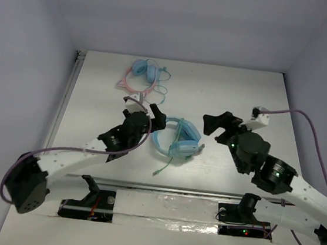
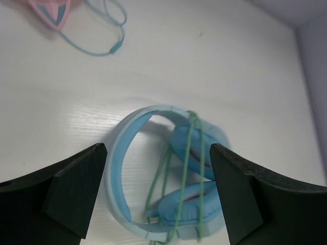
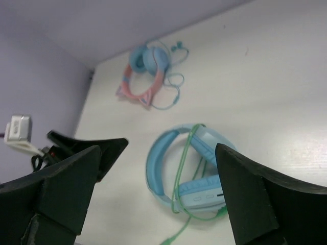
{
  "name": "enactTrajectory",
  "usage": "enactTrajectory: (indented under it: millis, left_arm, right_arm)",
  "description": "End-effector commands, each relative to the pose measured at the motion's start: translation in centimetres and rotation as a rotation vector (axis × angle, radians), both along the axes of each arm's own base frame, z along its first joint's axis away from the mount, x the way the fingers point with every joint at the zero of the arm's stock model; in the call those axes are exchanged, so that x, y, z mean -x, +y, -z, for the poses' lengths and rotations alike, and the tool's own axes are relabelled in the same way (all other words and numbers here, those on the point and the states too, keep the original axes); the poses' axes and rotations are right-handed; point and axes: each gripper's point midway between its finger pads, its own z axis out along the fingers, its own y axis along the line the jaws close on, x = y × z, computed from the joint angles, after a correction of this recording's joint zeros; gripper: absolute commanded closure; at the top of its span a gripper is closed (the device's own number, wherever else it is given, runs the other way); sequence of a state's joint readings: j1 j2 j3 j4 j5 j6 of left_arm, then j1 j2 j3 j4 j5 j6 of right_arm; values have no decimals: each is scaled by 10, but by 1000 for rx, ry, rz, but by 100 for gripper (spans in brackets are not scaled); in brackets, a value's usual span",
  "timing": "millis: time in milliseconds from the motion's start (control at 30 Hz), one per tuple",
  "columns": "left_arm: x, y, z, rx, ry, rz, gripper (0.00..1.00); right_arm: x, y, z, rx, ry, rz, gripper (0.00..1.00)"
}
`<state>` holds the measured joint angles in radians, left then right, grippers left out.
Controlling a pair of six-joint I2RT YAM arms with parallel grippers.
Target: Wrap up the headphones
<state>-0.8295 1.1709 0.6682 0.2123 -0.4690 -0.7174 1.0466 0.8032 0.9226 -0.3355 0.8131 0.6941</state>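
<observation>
The light-blue headphones [image 1: 176, 139] lie flat in the middle of the table, cups folded together. Their pale green cable [image 1: 161, 168] loops over the cups and headband, and a loose end trails toward the near edge. My left gripper [image 1: 155, 114] is open and empty, just left of and above the headband. My right gripper [image 1: 213, 127] is open and empty to the right of the cups. In the left wrist view the headphones [image 2: 115, 168] and cable [image 2: 190, 153] lie below my open gripper [image 2: 157, 148]. In the right wrist view they [image 3: 204, 191] lie below that gripper [image 3: 158, 149].
A smaller blue-cupped pair with a pink cat-ear headband [image 1: 142, 76] lies at the back left with its own thin cable; it also shows in the right wrist view [image 3: 145, 76]. Walls close the table at back and sides. A rail [image 1: 168, 188] runs along the near edge.
</observation>
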Motion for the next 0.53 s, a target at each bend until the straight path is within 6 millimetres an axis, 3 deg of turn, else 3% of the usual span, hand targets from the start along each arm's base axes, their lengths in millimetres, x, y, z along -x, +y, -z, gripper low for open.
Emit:
enactTrajectory:
  millis: [0, 67, 167, 267, 367, 500]
  left_arm:
    - [10, 16, -68, 93, -148, 0, 19]
    - [23, 28, -107, 155, -237, 22, 9]
    - [40, 43, -144, 218, -312, 34, 5]
    - [52, 56, -164, 245, -347, 47, 1]
    - [61, 59, -171, 256, -377, 75, 1]
    - [61, 55, -161, 236, -365, 95, 1]
  right_arm:
    - [6, -41, -41, -20, -87, 89, 0]
    - [13, -60, -52, -50, -127, 110, 0]
    - [16, -78, -58, -54, -175, 153, 0]
    - [20, -91, -51, -71, -188, 182, 0]
    - [24, -86, -56, -108, -220, 126, 0]
    - [25, -81, -56, -118, -226, 106, 0]
